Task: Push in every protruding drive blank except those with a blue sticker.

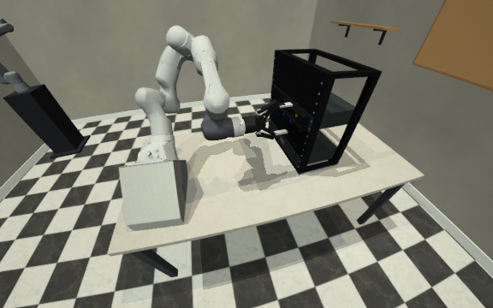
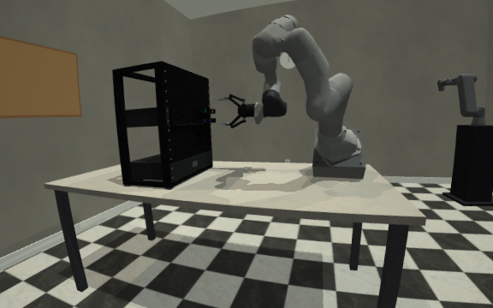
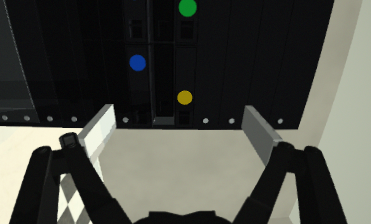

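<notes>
Room: grey walls, checkered floor, an orange board (image 2: 24, 77) on one wall; a pale counter (image 2: 272, 201) carries everything.
Rack: black open-frame rack (image 2: 161, 124) standing upright near one end of the counter, its front panel facing the arm.
Claw: the claw (image 2: 225, 112) hangs level, just in front of the rack's front face, fingers spread fully apart, nothing between them. No contact with the rack shows in any view.
Blanks: the wrist view shows three coloured dots on the dark front: a blue sticker (image 3: 137, 63), a green sticker (image 3: 187, 7) and a yellow sticker (image 3: 184, 97). The blank with the yellow sticker sits roughly centred between the spread fingers. How far each blank sticks out is too dark to tell.
Step in hand: you look to be lining up on a blank to press it home; by the task, only the green- and yellow-marked ones qualify.
Aim: keep off the blue-marked blank just beside the yellow one; the two columns are close, so a spread finger could catch it.
Contact: you will likely do better pressing with one fingertip or a closed claw than with both fingers wide.
Push: drive straight along the blank's travel, slow and level; the rack is loose, so a hard or off-axis shove could slide or tilt it.
Finish: judge the latch by the blank stopping, then back straight out with nothing gripped.
</notes>
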Robot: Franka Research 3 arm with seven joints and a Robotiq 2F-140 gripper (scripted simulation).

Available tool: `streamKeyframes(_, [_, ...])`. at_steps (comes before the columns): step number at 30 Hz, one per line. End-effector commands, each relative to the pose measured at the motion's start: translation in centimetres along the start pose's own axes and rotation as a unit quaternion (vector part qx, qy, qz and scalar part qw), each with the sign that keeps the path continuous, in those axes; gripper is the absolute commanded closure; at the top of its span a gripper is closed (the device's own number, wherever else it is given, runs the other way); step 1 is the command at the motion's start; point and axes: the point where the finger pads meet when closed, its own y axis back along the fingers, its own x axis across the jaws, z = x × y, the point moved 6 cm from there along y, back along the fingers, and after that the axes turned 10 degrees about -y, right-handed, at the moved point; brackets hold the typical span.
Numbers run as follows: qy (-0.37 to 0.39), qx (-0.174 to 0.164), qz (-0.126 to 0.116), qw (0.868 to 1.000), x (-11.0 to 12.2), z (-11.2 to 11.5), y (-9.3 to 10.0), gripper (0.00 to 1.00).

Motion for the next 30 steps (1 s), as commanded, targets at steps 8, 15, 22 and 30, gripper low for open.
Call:
streamKeyframes(8, [-0.001,-0.001,0.0,1.0,0.11,0.11,0.02,0.0])
streamKeyframes(15, [-0.001,-0.001,0.0,1.0,0.11,0.11,0.02,1.0])
streamKeyframes(22, [-0.001,-0.001,0.0,1.0,0.11,0.11,0.02,1.0])
streamKeyframes(30, [-0.001,-0.001,0.0,1.0,0.11,0.11,0.02,1.0])
